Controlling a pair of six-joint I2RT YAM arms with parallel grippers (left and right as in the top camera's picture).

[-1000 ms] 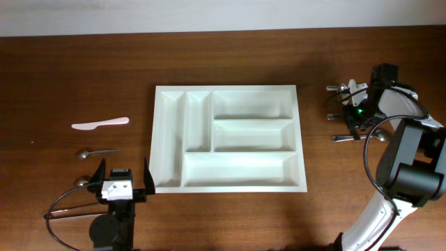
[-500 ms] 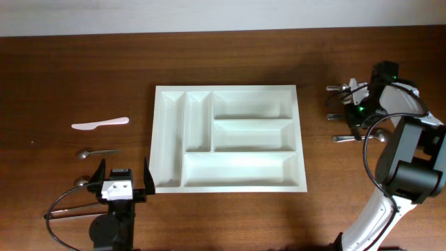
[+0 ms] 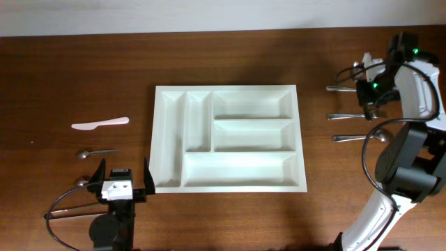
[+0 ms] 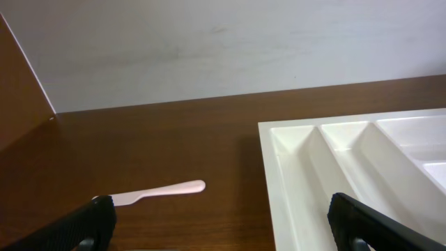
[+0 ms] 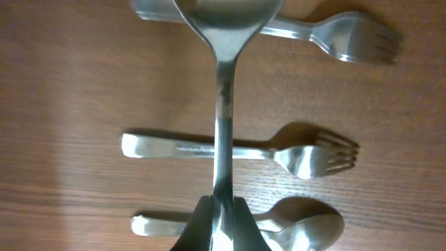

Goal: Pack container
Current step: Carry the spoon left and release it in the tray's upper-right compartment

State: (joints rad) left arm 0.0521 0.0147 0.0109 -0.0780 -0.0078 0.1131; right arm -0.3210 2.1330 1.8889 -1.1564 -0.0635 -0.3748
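The white five-compartment container (image 3: 301, 139) lies mid-table with nothing in it; its left end shows in the left wrist view (image 4: 277, 164). My right gripper (image 3: 370, 82) is shut on the handle of a metal spoon (image 5: 221, 84) and holds it above the table at the far right. Under it lie two forks (image 5: 279, 150) (image 5: 341, 40) and another spoon (image 5: 306, 226). My left gripper (image 3: 118, 183) is open and empty near the front left, by the container's front-left corner.
A pink plastic knife (image 3: 101, 124) (image 4: 164, 192) and two small metal spoons (image 3: 97, 152) (image 3: 82, 181) lie left of the container. Two forks (image 3: 343, 88) (image 3: 345, 116) and a spoon (image 3: 348, 138) lie in a row right of the container.
My right gripper has risen and moved toward the far edge with a spoon in it. The left arm has not moved.
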